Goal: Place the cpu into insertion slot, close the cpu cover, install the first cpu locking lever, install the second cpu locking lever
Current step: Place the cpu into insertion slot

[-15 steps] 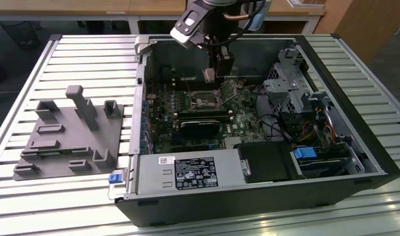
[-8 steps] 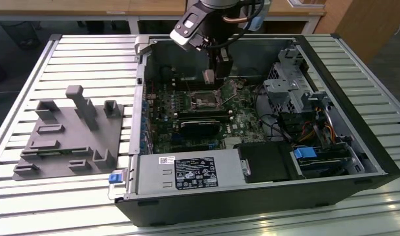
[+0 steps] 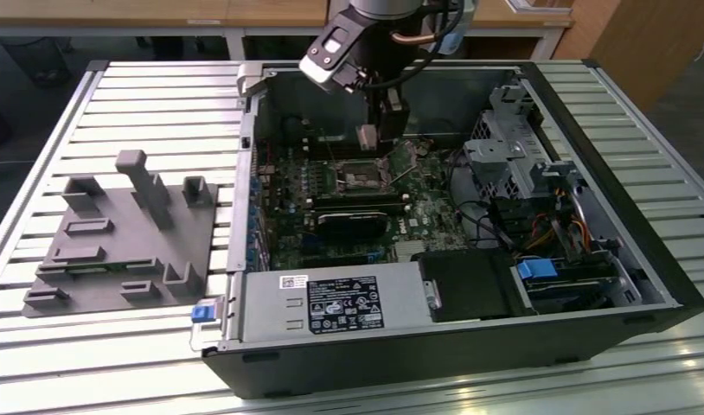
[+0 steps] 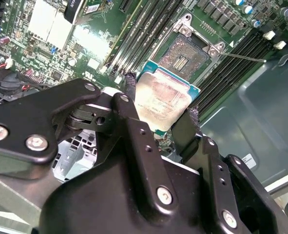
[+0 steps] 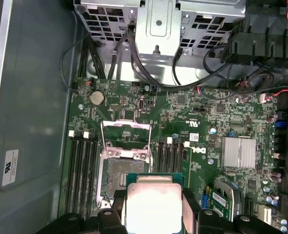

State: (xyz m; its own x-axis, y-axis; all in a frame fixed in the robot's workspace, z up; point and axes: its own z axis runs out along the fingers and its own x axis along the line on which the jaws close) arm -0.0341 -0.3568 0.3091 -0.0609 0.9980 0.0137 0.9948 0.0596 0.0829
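The black two-fingered gripper (image 4: 159,100) is closed on the small flat square cpu with a pale silvery-tan metal top (image 4: 169,95), pinching it by two opposite edges, one finger (image 4: 130,85) on each side. In the first wrist view the cpu (image 5: 153,207) hangs above the green board, overlapping one edge of the square dark insertion slot with its silvery rim (image 5: 120,176), and it is not seated. In the exterior view the gripper (image 3: 371,138) sits inside the open black computer case (image 3: 629,259), just above the slot (image 3: 358,177).

I judge the chip to be light, thin and stiff, with a smooth top that could slip. The edges of its green carrier look like the right place to hold it, keeping off its underside. The socket's contacts (image 4: 182,57) look fine and easily bent, so I would treat a crooked landing as the main risk.

The thin silvery cpu cover frame with a cut-out centre (image 5: 125,139) is swung open, leaving the socket bare. Long black memory slots (image 5: 83,168) flank it closely on both sides. A thin metal lever rod (image 4: 246,57) juts out beside the socket. Black cables (image 5: 148,73) loop from the grey perforated drive cage (image 5: 158,22), well apart from the socket.
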